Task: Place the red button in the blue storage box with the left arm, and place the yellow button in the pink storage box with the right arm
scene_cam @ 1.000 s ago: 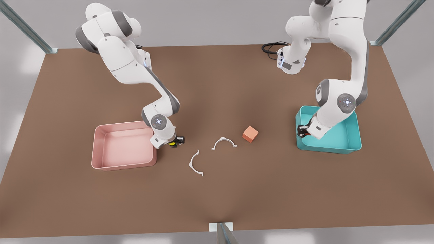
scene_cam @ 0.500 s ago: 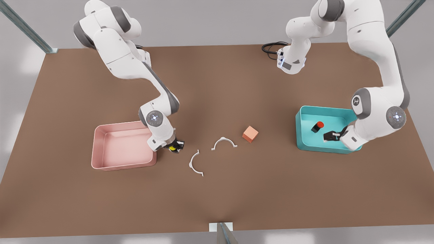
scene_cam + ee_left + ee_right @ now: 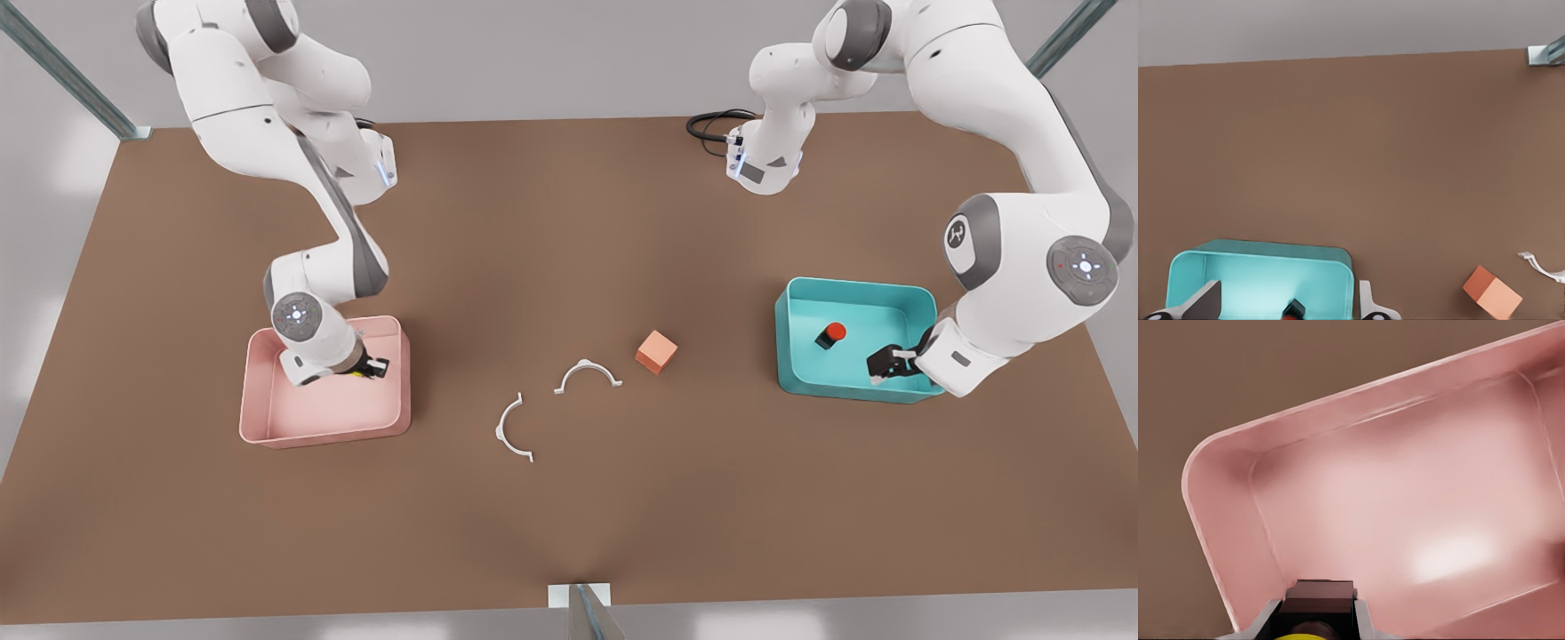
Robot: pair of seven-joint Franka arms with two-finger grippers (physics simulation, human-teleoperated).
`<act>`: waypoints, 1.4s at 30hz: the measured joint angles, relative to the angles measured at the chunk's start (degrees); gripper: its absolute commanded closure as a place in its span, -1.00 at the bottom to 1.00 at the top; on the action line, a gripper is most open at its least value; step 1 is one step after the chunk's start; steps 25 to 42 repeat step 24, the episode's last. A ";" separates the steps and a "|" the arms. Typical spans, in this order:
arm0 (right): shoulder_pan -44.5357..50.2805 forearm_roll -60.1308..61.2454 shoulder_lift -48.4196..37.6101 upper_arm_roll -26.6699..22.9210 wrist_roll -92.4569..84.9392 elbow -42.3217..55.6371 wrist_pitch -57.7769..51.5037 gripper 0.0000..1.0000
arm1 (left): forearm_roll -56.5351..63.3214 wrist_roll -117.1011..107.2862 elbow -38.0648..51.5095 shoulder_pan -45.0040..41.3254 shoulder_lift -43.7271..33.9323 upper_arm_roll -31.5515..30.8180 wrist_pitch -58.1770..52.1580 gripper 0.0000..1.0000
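The red button rests inside the blue storage box, free of any grip. My left gripper hangs open over the box's near right part, its fingers spread wide apart and clear of the button. On the front view's left, my right gripper is shut on the yellow button. It holds the button above the rim of the pink storage box, near the box's right wall.
An orange-salmon cube and two white arc pieces lie on the brown table between the boxes. A black cable coils at the back. A metal post stands at the front edge.
My left gripper let go of the red button in the blue box and drew back to the front view's right. My right gripper carried the yellow button from the table to over the pink box.
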 measured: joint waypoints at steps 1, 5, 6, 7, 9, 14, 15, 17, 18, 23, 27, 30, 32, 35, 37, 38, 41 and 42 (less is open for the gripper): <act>-1.11 0.02 0.57 0.22 -0.66 -1.03 0.21 0.13 | 0.01 -0.37 0.00 -0.06 -0.03 0.01 -0.22 -1.00; -5.48 0.01 2.83 0.42 -3.75 -3.60 2.49 -0.17 | -0.02 -1.64 0.00 -0.13 -0.12 0.03 -0.80 -1.00; -6.29 -0.16 3.11 0.43 -4.47 -3.93 2.88 -0.54 | -0.04 -1.91 -0.03 -0.13 -0.11 0.03 -0.90 -1.00; -6.99 -0.32 3.30 0.43 -5.18 -4.12 3.20 -1.00 | -0.05 -2.17 -0.05 -0.13 -0.11 0.03 -0.98 -1.00; -7.43 -0.42 3.59 0.50 -6.56 -4.06 3.62 -1.00 | -0.09 -2.64 -0.08 -0.10 -0.11 0.03 -1.10 -1.00; -7.37 -0.57 4.01 2.09 -9.49 5.79 0.71 -1.00 | -0.18 -3.60 -0.08 -0.09 -0.13 0.03 -1.28 -1.00; -7.54 -0.55 3.75 3.42 -10.15 10.98 -1.88 -1.00 | -0.19 -3.76 -0.08 -0.09 -0.13 0.03 -1.30 -1.00; -7.85 -0.08 1.53 7.81 -11.48 21.37 -9.09 -1.00 | -0.21 -4.06 -0.08 -0.10 -0.12 0.03 -1.33 -1.00; -7.77 0.38 0.41 9.32 -12.18 27.46 -12.77 -1.00 | -0.22 -4.20 -0.08 -0.10 -0.12 0.03 -1.35 -1.00; 6.62 3.97 -11.83 -10.56 -15.13 30.29 -26.23 -1.00 | -0.23 -4.79 -0.09 -0.12 -0.15 0.03 -1.38 -1.00; 8.79 4.61 -12.54 -13.60 -15.65 28.83 -27.26 -1.00 | -0.23 -4.89 -0.09 -0.13 -0.13 0.03 -1.39 -1.00; 8.79 4.61 -12.54 -13.60 -15.65 28.83 -27.26 -1.00 | -0.23 -4.89 -0.09 -0.13 -0.13 0.03 -1.39 -1.00; 8.79 4.61 -12.54 -13.60 -15.65 28.83 -27.26 -1.00 | -0.23 -4.89 -0.09 -0.13 -0.13 0.03 -1.39 -1.00; 8.79 4.61 -12.54 -13.60 -15.65 28.83 -27.26 -1.00 | -0.23 -4.89 -0.09 -0.13 -0.13 0.03 -1.39 -1.00; 8.79 4.61 -12.54 -13.60 -15.65 28.83 -27.26 -1.00 | -0.23 -4.89 -0.09 -0.13 -0.13 0.03 -1.39 -1.00; 8.79 4.61 -12.54 -13.60 -15.65 28.83 -27.26 -1.00 | -0.23 -4.89 -0.09 -0.13 -0.13 0.03 -1.39 -1.00; 8.79 4.61 -12.54 -13.60 -15.65 28.83 -27.26 -1.00 | -0.23 -4.89 -0.09 -0.13 -0.13 0.03 -1.39 -1.00; 8.79 4.61 -12.54 -13.60 -15.65 28.83 -27.26 -1.00 | -0.23 -4.89 -0.09 -0.13 -0.13 0.03 -1.39 -1.00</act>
